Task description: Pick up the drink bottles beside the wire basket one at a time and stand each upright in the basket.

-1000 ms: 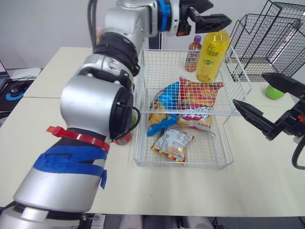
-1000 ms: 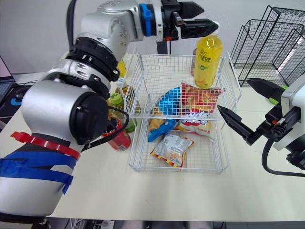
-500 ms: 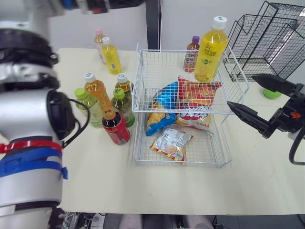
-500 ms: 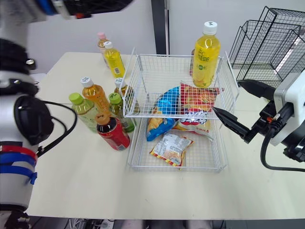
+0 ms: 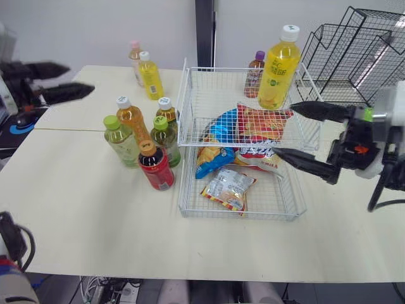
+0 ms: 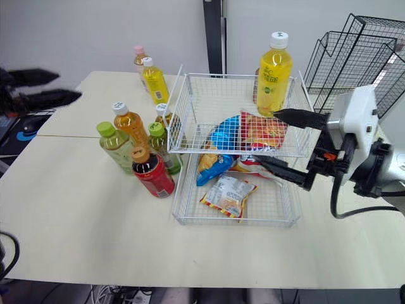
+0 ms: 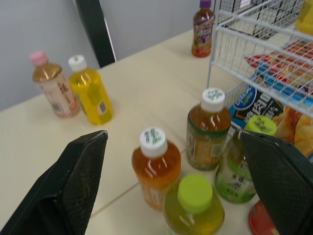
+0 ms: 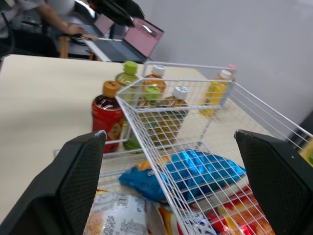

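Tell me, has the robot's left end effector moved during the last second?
Yes. The left end effector was above the far corner of the wire basket, by the tall yellow bottle; now it is far off to the basket's left.

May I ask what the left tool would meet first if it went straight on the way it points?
Probably the white-capped orange bottle, which sits straight ahead of the left tool; depth is unclear.

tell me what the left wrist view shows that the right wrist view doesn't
Left wrist view: the purple-capped bottle by the wire basket. Right wrist view: an open laptop, a person's hand at a desk, and the silver snack packet in the basket's lower tier. Both: the basket, the green-capped bottle, the small yellow bottle and the blue snack bag.
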You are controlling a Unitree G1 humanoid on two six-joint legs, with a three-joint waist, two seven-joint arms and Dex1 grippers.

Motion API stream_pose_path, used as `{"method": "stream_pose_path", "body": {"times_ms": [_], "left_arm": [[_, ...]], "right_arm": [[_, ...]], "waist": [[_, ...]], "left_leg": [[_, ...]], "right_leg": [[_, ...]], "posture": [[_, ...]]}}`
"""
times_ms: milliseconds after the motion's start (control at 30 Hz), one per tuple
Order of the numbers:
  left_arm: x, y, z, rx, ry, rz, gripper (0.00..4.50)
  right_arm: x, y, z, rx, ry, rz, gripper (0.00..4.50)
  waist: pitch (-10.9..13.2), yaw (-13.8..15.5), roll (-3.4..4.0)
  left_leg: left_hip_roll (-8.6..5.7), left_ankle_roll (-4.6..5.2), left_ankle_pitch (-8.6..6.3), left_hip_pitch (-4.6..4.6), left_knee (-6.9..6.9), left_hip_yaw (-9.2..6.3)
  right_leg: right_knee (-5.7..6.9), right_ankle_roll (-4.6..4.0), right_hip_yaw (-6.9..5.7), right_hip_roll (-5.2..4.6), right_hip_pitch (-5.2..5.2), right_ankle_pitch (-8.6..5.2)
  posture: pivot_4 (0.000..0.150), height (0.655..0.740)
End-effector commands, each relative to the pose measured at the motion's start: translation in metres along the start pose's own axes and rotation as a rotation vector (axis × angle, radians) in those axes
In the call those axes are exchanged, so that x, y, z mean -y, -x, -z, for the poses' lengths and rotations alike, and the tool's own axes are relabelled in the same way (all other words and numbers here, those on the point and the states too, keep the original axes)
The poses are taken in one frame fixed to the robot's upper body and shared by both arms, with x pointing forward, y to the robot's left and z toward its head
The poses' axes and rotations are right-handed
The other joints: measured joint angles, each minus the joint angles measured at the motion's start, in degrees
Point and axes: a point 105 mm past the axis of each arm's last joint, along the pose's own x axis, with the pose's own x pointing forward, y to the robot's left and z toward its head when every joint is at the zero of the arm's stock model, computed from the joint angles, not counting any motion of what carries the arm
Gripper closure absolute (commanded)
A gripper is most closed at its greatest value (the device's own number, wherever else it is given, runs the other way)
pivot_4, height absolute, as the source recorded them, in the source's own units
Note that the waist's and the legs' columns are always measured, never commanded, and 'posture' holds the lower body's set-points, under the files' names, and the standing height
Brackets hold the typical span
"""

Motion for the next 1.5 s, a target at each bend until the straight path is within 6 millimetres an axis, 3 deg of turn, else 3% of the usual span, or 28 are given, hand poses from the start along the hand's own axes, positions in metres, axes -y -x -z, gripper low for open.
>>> {"method": "stream_pose_path", "body": {"times_ms": [33,267,500,733,1033,1367,1500], "left_arm": [[0.004,0.014,0.001,0.044,-0.015,-0.024,0.03],[0.012,0.015,0.040,0.043,0.050,-0.117,0.03],[0.033,-0.014,0.044,0.146,0.140,-0.158,0.03],[0.033,-0.045,0.042,0.151,0.087,-0.318,0.03],[0.038,-0.061,0.052,0.129,0.112,-0.345,0.03],[0.044,-0.065,0.059,0.095,0.143,-0.322,3.09],[0.045,-0.059,0.055,0.108,0.139,-0.317,3.15]], "right_arm": [[-0.006,-0.013,-0.005,0.029,0.025,-0.089,0.00],[-0.012,-0.030,-0.004,0.043,0.013,-0.156,0.00],[-0.012,-0.028,-0.005,0.052,0.011,-0.159,0.00],[-0.012,-0.026,-0.006,0.056,0.008,-0.162,0.00],[-0.012,-0.025,-0.008,0.069,-0.008,-0.156,0.00],[-0.013,-0.024,-0.009,0.067,-0.011,-0.153,0.00],[-0.012,-0.023,-0.010,0.068,-0.005,-0.147,0.00]], "waist": [[0.0,0.0,0.00],[0.0,0.2,-0.02],[0.0,0.3,-0.05],[0.0,0.3,-0.06],[0.0,0.1,-0.06],[0.0,0.1,-0.06],[0.0,0.1,-0.06]], "left_leg": [[0.03,0.00,0.00,0.00,-0.01,-0.01],[0.09,0.00,0.00,-0.05,-0.01,-0.05],[0.05,0.01,0.00,-0.06,0.01,-0.07],[-0.03,0.00,0.00,-0.04,0.00,-0.08],[-0.05,0.00,0.00,-0.04,-0.03,-0.06],[-0.06,0.00,0.00,-0.04,-0.03,-0.06],[-0.06,0.00,0.00,-0.04,-0.03,-0.06]], "right_leg": [[0.00,0.00,0.00,-0.02,0.00,0.00],[0.03,0.00,-0.04,-0.16,-0.02,0.00],[0.01,0.01,-0.05,-0.18,0.01,0.00],[0.01,0.00,-0.04,-0.13,0.01,0.01],[0.00,0.01,-0.01,-0.09,0.01,0.01],[-0.01,0.01,0.00,-0.10,0.01,0.01],[-0.02,0.01,0.00,-0.10,0.01,0.01]], "posture": [[0.150,0.7360],[0.150,0.7360],[0.150,0.7360],[0.150,0.7360],[0.150,0.7360],[0.150,0.7360],[0.150,0.7360]]}}
